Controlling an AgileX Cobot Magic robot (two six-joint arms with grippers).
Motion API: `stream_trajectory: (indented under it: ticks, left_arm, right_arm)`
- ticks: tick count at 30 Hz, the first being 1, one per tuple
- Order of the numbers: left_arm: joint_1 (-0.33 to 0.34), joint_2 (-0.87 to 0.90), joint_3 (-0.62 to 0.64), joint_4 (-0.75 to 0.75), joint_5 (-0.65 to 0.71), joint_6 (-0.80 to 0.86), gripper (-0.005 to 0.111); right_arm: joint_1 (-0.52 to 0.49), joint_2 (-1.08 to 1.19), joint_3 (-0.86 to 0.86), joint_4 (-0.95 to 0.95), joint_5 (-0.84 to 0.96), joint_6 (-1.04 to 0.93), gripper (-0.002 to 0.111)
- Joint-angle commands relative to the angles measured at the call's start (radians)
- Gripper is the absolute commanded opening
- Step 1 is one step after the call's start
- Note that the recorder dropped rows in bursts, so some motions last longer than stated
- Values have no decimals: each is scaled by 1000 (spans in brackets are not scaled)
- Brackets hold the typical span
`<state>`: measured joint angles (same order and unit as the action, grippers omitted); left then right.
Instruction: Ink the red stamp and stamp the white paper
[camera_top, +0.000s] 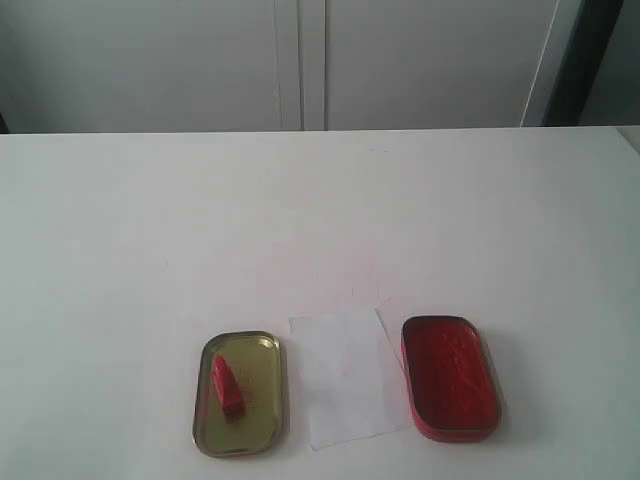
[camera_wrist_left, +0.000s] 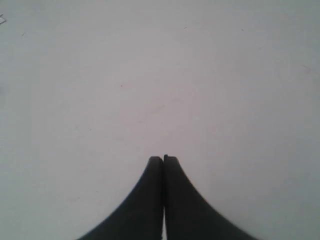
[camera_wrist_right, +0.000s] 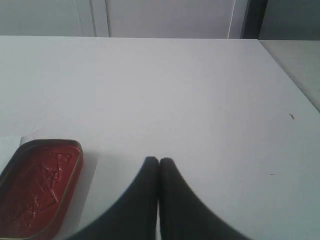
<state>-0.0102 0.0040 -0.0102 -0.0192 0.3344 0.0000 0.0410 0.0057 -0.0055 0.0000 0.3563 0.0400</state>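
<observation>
The red stamp (camera_top: 226, 384) lies on its side in a shallow gold tin lid (camera_top: 260, 420) near the table's front left. Right of the lid lies the white paper (camera_top: 345, 377); I make out no print on it. Right of the paper stands the open red ink-pad tin (camera_top: 450, 378), which also shows in the right wrist view as the ink-pad tin (camera_wrist_right: 39, 187). Neither gripper appears in the exterior view. My left gripper (camera_wrist_left: 163, 158) is shut over bare tabletop with nothing in it. My right gripper (camera_wrist_right: 159, 160) is shut and empty, held well above the table.
The white table (camera_top: 320, 230) stretches back to grey cabinet doors (camera_top: 300, 60). Its right edge (camera_wrist_right: 295, 85) shows in the right wrist view.
</observation>
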Motion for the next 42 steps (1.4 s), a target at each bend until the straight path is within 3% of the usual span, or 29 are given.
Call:
stream_trajectory:
  ticks: [1,11,19,27,36,42]
  left_arm:
    - [-3,-4,10,-2,8,5,0]
    - [-3,-4,10,-1,-60,7,0]
    - [-3,-4,10,2,-301,7,0]
    - [-3,-4,10,2,-442,7,0]
    - [-3,-4,10,2,-435,0,0]
    - [-3,-4,-69,-17,-334,0,0]
  right_arm:
    - [-3,-6,5,-8,-16,1,0]
    - [-3,-6,5,-8,-16,1,0]
    - [-3,-6,5,-8,-16,1,0]
    - [-3,-6,5,-8,-16,1,0]
    - [-3,-6,5,-8,-16,1,0]
    - [-3,-6,5,-8,-16,1,0]
